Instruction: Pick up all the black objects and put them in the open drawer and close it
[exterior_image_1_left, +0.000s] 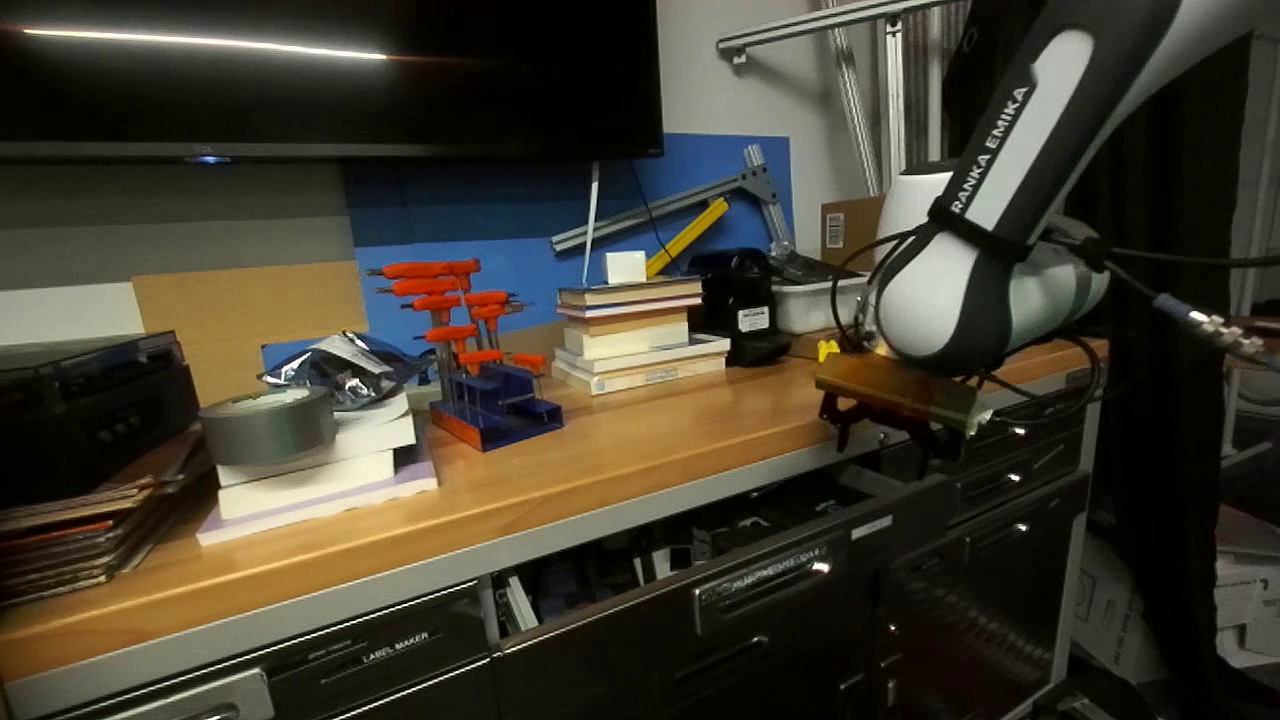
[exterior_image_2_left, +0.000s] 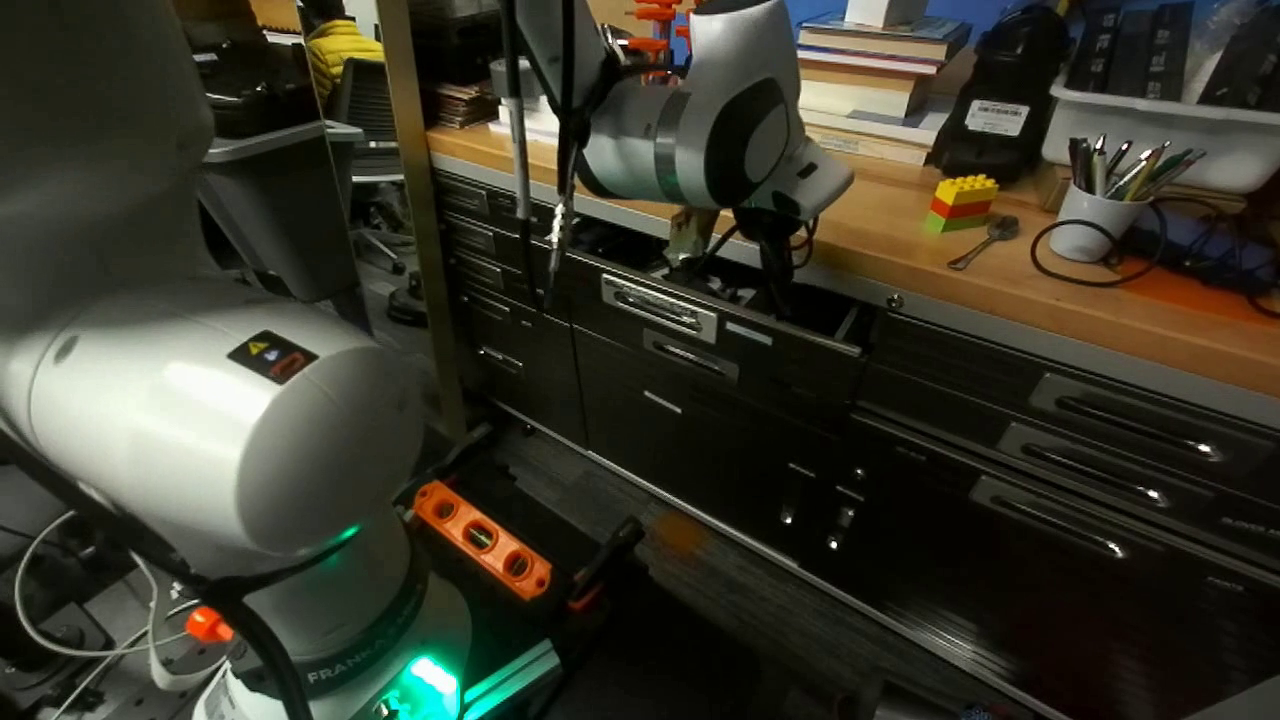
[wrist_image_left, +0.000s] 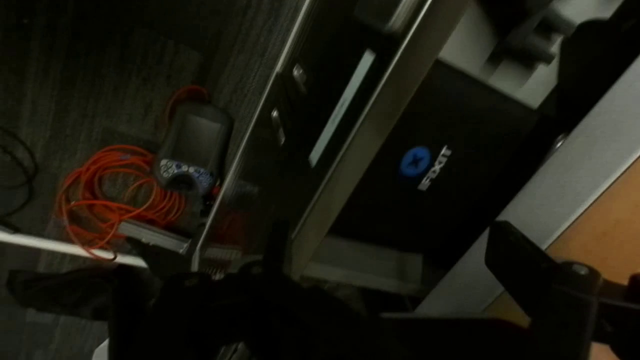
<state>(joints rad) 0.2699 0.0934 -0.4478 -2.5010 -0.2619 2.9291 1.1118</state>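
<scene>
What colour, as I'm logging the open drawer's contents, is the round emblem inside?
The round emblem is mostly blue, clearest in the wrist view.

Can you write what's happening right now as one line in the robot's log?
end effector: open, over drawer; held: nothing visible; drawer: pulled out, not closed; seen inside: black case

Grey item inside drawer blurred (screen cut off, top and left edges).

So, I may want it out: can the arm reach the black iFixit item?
Probably yes: the open gripper hangs over the drawer and the item looks uncovered, though in the wrist view one finger overlaps the counter edge and may need shifting.
</scene>
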